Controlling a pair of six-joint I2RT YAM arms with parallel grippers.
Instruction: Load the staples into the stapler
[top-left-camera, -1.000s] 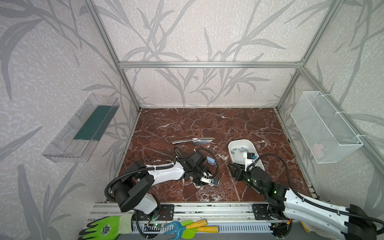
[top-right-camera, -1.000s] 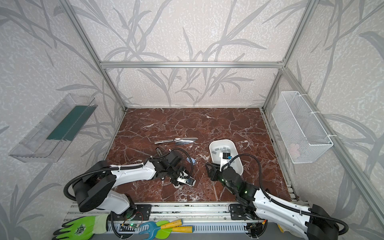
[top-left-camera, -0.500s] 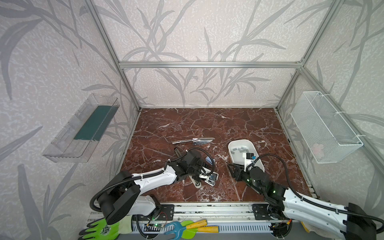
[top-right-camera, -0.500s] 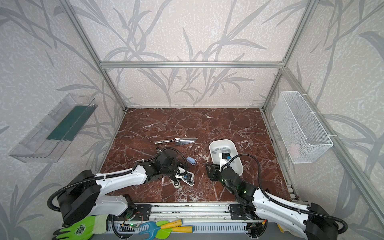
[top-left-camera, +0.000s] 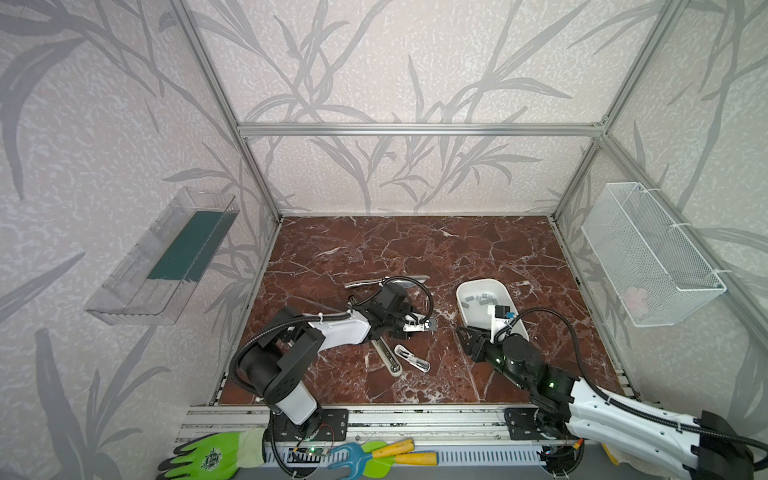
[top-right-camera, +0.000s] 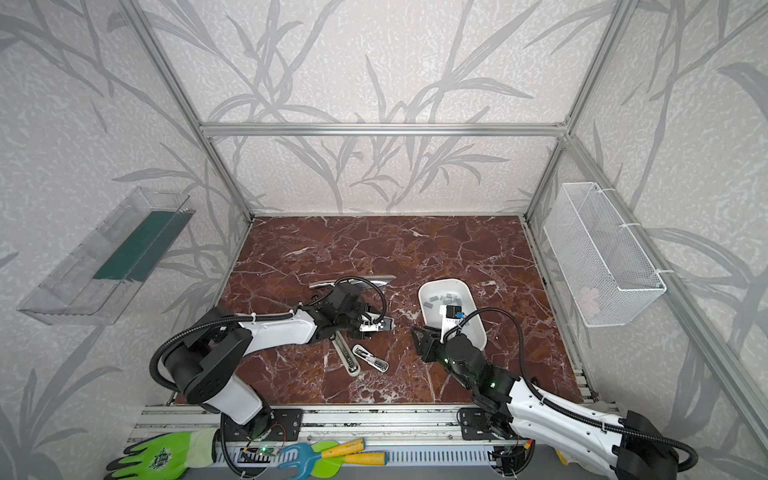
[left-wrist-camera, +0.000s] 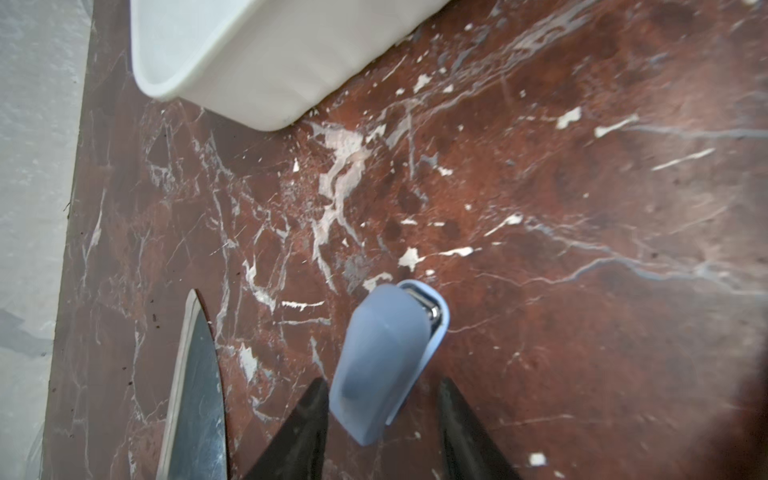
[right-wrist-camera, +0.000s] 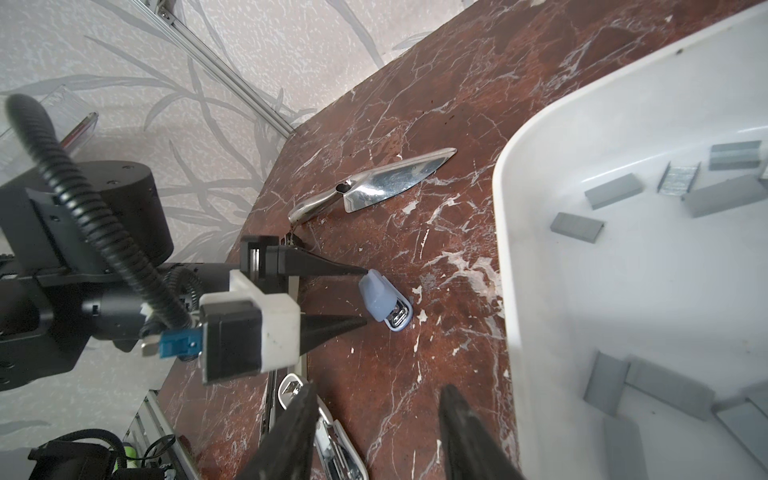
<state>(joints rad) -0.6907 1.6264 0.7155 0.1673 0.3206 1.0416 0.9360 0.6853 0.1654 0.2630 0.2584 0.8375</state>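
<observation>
A small blue stapler (left-wrist-camera: 384, 353) (right-wrist-camera: 384, 303) lies shut on the marble, between the fingers of my left gripper (left-wrist-camera: 384, 428) (right-wrist-camera: 361, 299) (top-left-camera: 424, 325). That gripper is open; one finger (left-wrist-camera: 307, 424) is close against the stapler, the other stands clear. A white stapler (top-left-camera: 411, 358) (top-right-camera: 370, 358) (right-wrist-camera: 332, 436) lies opened nearer the front. Several grey staples (top-left-camera: 478, 298) (top-right-camera: 442, 298) (right-wrist-camera: 611, 196) lie in a white tray (top-left-camera: 478, 282) (right-wrist-camera: 505, 249). My right gripper (right-wrist-camera: 378, 436) (top-left-camera: 465, 338) hangs open and empty over bare floor beside the tray.
A metal trowel (top-left-camera: 386, 282) (top-right-camera: 353, 281) (right-wrist-camera: 386, 183) lies behind the left gripper. A long white bar (top-left-camera: 386, 357) rests beside the opened stapler. A wire basket (top-left-camera: 652, 257) hangs on the right wall, a clear bin (top-left-camera: 166, 257) on the left.
My left gripper has moved back from the opened white stapler to the blue stapler, and its jaws have widened. The right arm has hardly moved.
</observation>
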